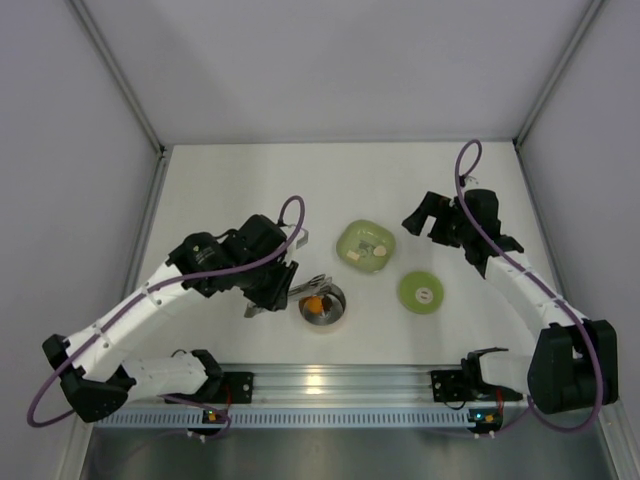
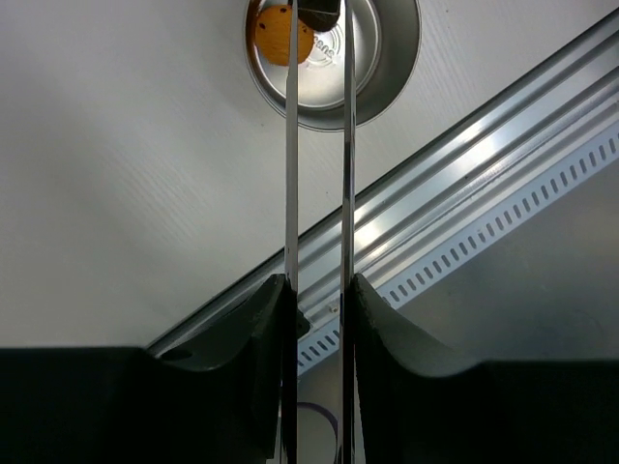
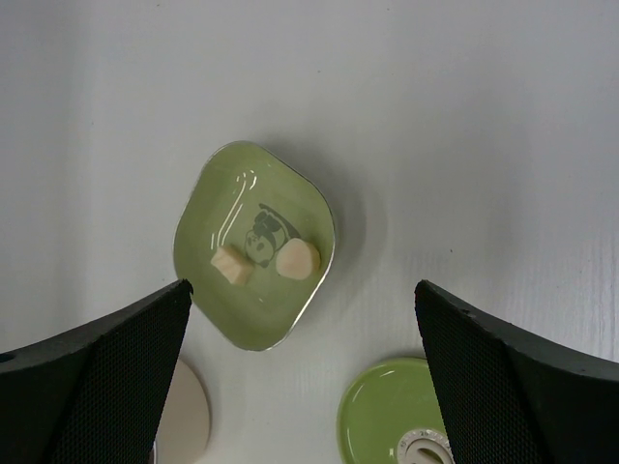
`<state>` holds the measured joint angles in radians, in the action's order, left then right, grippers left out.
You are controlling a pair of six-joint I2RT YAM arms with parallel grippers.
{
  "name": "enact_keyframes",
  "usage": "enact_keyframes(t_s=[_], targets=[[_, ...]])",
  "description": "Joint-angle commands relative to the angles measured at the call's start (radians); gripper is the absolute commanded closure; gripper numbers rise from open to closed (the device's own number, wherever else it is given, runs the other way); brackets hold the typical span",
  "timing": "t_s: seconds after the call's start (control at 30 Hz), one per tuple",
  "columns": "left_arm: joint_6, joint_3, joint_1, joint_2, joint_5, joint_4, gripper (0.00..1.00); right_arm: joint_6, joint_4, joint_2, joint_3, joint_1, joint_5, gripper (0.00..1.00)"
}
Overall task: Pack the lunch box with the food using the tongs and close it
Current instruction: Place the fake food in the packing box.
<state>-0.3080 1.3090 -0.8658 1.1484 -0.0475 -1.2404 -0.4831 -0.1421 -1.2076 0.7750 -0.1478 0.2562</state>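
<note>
My left gripper (image 1: 270, 287) (image 2: 319, 290) is shut on the tongs (image 2: 290, 174), squeezing their two slim arms close together. The tong tips reach into the steel lunch box (image 1: 322, 306) (image 2: 387, 58). An orange food piece (image 2: 276, 34) (image 1: 315, 305) lies inside it, and a dark piece (image 2: 319, 12) sits between the tong tips at the frame's top edge. Two whitish pieces (image 3: 232, 263) (image 3: 298, 258) lie in the pale green dish (image 3: 222, 193) (image 1: 365, 243). The green lid (image 1: 423, 292) (image 3: 387, 425) lies flat on the table. My right gripper (image 1: 425, 222) (image 3: 302, 290) hovers open to the right of the dish, holding nothing.
An aluminium rail (image 2: 484, 164) (image 1: 330, 385) runs along the near table edge, just in front of the lunch box. Grey walls enclose the table on three sides. A pale round shape (image 3: 184, 416) peeks out beside my right gripper's left finger.
</note>
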Motion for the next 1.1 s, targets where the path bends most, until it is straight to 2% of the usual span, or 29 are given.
enact_keyframes(t_s=[0.0, 0.43, 0.7, 0.93, 1.03, 1.07], targets=[[-0.016, -0.008, -0.004, -0.041, -0.041, -0.008, 0.66, -0.006, 0.038, 0.006, 0.02, -0.012, 0.011, 0.04], [-0.003, -0.031, -0.004, -0.045, -0.08, -0.004, 0.58, 0.001, 0.022, 0.002, 0.029, -0.012, 0.003, 0.04], [-0.002, -0.004, -0.004, -0.033, -0.068, -0.004, 0.57, 0.008, 0.022, 0.002, 0.033, -0.01, 0.003, 0.04], [-0.005, 0.166, -0.004, 0.062, 0.015, 0.05, 0.55, 0.011, 0.025, -0.007, 0.044, -0.012, 0.003, 0.04], [-0.006, 0.248, -0.004, 0.146, 0.038, 0.097, 0.54, 0.012, 0.027, -0.006, 0.047, -0.012, 0.009, 0.04], [-0.006, 0.265, -0.004, 0.193, 0.088, 0.111, 0.54, 0.012, 0.026, -0.003, 0.046, -0.012, 0.008, 0.04]])
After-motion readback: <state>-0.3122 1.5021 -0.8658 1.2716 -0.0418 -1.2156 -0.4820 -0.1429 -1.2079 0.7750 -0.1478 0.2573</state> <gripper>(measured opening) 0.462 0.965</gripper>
